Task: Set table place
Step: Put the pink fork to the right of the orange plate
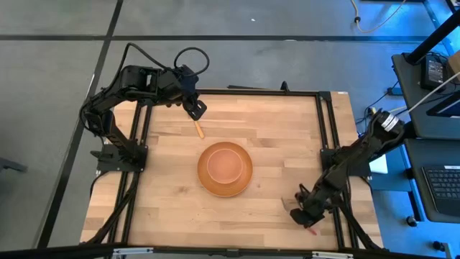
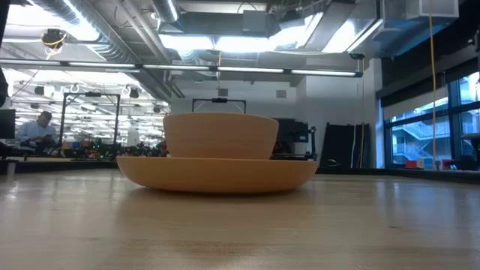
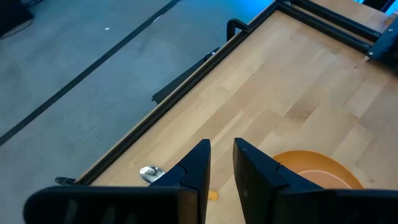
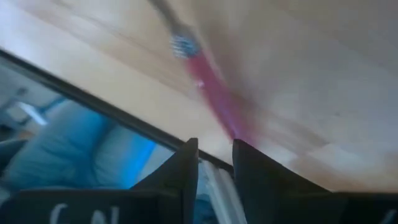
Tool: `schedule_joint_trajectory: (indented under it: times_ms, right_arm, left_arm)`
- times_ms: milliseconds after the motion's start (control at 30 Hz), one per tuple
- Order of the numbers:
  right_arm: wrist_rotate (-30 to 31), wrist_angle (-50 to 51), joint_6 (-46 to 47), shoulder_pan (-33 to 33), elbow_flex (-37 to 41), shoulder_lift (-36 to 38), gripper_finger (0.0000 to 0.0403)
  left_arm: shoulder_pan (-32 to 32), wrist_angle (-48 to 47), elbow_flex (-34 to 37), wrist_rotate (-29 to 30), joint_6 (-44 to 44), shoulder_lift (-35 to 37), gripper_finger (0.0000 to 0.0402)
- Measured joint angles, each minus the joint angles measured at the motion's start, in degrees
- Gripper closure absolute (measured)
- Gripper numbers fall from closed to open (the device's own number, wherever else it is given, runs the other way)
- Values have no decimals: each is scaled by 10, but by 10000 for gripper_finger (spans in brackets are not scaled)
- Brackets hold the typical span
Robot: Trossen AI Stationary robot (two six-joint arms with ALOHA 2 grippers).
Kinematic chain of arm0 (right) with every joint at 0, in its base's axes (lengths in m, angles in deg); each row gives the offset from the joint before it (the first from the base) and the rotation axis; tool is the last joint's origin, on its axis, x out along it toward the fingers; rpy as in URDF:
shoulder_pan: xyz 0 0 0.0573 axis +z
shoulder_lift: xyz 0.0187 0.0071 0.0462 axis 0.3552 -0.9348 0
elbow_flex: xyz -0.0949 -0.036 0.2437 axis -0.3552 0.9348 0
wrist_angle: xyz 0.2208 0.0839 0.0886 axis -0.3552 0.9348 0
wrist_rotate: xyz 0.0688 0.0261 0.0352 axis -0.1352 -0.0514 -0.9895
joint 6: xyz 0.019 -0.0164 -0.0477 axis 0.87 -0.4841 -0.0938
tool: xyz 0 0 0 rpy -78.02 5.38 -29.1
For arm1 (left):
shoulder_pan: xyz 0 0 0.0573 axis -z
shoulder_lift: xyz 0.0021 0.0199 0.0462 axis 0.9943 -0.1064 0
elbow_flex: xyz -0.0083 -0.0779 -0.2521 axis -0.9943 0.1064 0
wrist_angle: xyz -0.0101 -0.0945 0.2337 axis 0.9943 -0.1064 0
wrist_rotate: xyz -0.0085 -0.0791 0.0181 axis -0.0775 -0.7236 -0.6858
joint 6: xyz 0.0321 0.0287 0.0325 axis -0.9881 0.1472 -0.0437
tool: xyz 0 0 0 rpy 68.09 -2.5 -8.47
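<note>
Two dark jointed arms trail looping black cables, each pincer black-fingered.

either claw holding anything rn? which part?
Right claw is empty, part open over the red-handled fork near its handle end. Left claw holds nothing; the wooden-handled spoon lies on the table.

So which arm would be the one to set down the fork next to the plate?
The right arm, most likely. Its gripper is part open over the red-handled fork near the table's right front corner. The left gripper is at the far side, holding nothing. The plate sits between them.
</note>
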Motion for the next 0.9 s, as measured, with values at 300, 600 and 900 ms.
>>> schedule_joint_trajectory:
  times_ms: [300, 600, 900]
  right_arm:
    - [-5, -27, -5, -10, 0, -13, 302]
    - [-3, -15, 0, -11, 0, -34, 302]
    - [-16, -91, -9, -27, -1, -34, 302]
  left_arm:
    - [0, 0, 0, 0, 1, 0, 339]
    - [0, 0, 0, 0, 1, 0, 339]
    - [0, 0, 0, 0, 1, 0, 339]
